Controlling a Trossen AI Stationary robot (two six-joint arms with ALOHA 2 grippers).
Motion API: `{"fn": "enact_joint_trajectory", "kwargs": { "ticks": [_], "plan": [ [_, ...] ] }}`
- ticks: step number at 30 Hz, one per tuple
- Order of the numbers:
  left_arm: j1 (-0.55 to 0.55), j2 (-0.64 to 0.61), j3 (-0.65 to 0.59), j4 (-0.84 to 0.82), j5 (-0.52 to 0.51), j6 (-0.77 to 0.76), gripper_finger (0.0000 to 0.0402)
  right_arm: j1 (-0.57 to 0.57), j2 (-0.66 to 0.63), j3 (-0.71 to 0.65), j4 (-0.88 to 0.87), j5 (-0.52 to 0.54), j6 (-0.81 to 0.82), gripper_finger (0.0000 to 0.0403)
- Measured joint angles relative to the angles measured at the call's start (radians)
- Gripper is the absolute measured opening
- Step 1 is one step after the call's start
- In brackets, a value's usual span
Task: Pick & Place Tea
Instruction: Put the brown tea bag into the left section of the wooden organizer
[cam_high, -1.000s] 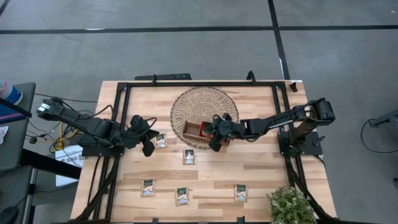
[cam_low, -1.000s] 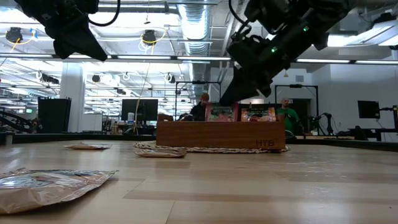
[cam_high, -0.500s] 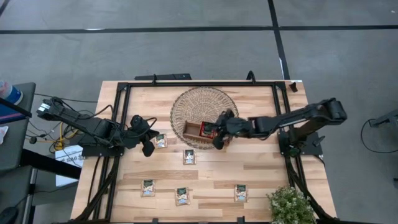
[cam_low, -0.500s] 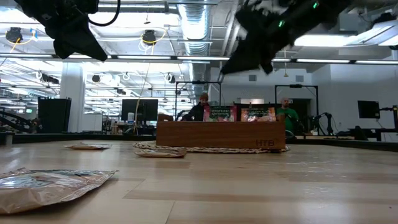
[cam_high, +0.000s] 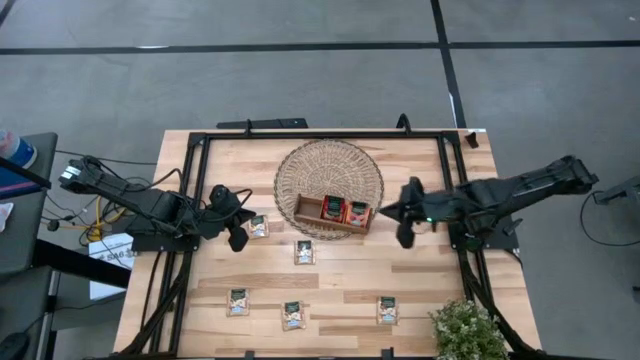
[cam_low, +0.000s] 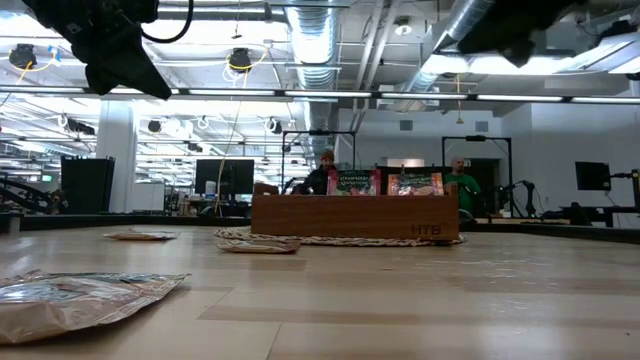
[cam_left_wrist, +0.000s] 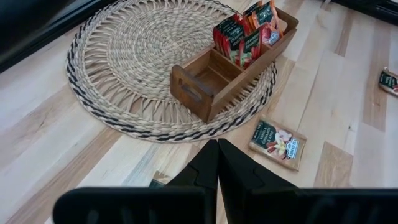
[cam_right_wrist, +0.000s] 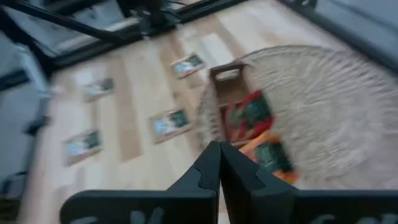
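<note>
Several tea sachets (cam_high: 304, 252) lie flat on the front half of the table. More red tea sachets (cam_high: 345, 209) stand in the middle and right compartments of the wooden tray (cam_high: 306, 211); its left compartment is empty. My right gripper (cam_high: 383, 211) hangs shut and empty just right of the tray, raised off the table, and its wrist view looks back at the tray (cam_right_wrist: 229, 74). My left gripper (cam_high: 240, 216) waits shut left of the woven mat, beside one loose sachet (cam_left_wrist: 278, 138). Its shut fingers (cam_left_wrist: 208, 165) point toward the tray (cam_left_wrist: 211, 84).
The tray sits on a round woven mat (cam_high: 329, 165) at the table's middle back. A potted plant (cam_high: 467, 330) stands at the front right corner. A black frame (cam_high: 320, 134) edges the table. People show in the room behind the tray (cam_low: 355, 217).
The right gripper has pulled back from over the tray to the right and risen, leaving red sachets standing in the tray. The left arm has not moved.
</note>
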Motion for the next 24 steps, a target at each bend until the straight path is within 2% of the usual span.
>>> {"fn": "enact_joint_trajectory", "kwargs": {
  "ticks": [7, 13, 17, 21, 24],
  "plan": [
    [0.000, 0.001, 0.000, 0.007, 0.045, -0.026, 0.0001, 0.189, -0.134, -0.126, -0.015, 0.001, 0.243, 0.0000],
    [0.000, 0.021, 0.000, 0.017, 0.061, -0.090, 0.0001, 0.340, -0.112, -0.194, 0.055, -0.003, 0.373, 0.0000],
    [0.000, 0.061, 0.001, 0.023, 0.067, -0.092, 0.0001, 0.399, -0.018, -0.195, 0.070, -0.116, 0.420, 0.0000],
    [-0.001, 0.107, 0.001, 0.029, 0.069, -0.092, 0.0001, 0.417, 0.096, -0.194, 0.119, -0.270, 0.460, 0.0000],
    [-0.001, 0.141, 0.001, 0.033, 0.070, -0.093, 0.0001, 0.416, 0.180, -0.172, 0.128, -0.347, 0.450, 0.0000]
  ]
}}
